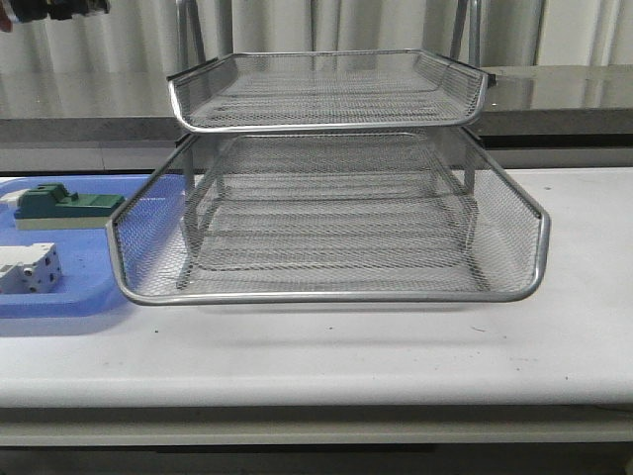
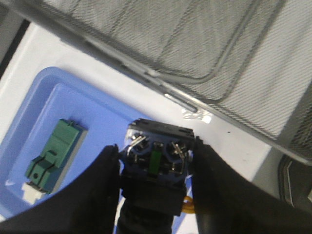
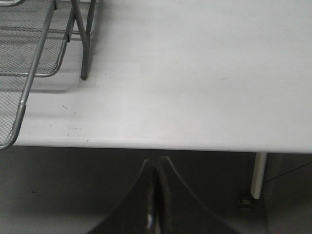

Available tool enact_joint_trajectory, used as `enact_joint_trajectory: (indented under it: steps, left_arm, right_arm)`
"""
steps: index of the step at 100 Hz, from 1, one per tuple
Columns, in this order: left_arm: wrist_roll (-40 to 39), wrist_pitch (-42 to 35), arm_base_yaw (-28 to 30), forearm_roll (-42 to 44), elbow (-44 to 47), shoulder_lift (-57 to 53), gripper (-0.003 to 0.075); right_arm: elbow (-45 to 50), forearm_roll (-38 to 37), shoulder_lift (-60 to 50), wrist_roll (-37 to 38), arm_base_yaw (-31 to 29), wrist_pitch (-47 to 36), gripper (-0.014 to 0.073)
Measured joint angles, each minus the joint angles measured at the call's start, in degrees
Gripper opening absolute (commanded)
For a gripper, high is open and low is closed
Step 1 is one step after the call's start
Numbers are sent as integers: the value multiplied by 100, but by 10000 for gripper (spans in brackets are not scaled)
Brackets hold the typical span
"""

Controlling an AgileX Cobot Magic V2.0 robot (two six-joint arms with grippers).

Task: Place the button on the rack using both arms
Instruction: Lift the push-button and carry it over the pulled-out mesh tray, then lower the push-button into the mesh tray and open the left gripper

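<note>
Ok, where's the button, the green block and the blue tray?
button [image 2: 157, 163], left wrist view, on its rear block.
green block [image 2: 51, 157], left wrist view, on its top face.
blue tray [image 1: 94, 282], front view, on its bare floor.

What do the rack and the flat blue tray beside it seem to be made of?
The rack: seemingly metal, fine silver wire mesh with a smooth, shiny rim that catches the light. The blue tray: probably plastic, judging by its even opaque colour, soft rounded edges and dull sheen in the left wrist view.
</note>
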Motion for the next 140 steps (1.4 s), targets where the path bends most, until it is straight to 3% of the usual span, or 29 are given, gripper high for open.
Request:
enact_joint_trajectory:
  steps: [46,101,110,127,140]
  left_arm:
    - [-130,-73,-1768,-85,590,9,41]
    - [-140,-1208,-2448,-102,597,1356,53]
    - [-140,-1259,-2462,-162,597,1408,134]
    - [-140,-1258,-2462,-264,597,1418,454]
    - [-140,-1258,-2462,-275,597,1418,514]
  right_arm:
    - [0,0,0,0,0,0,-68]
    - [0,0,0,0,0,0,-68]
    - [0,0,0,0,0,0,-68]
    - [0,0,0,0,0,0,-68]
    - [0,0,0,0,0,0,-68]
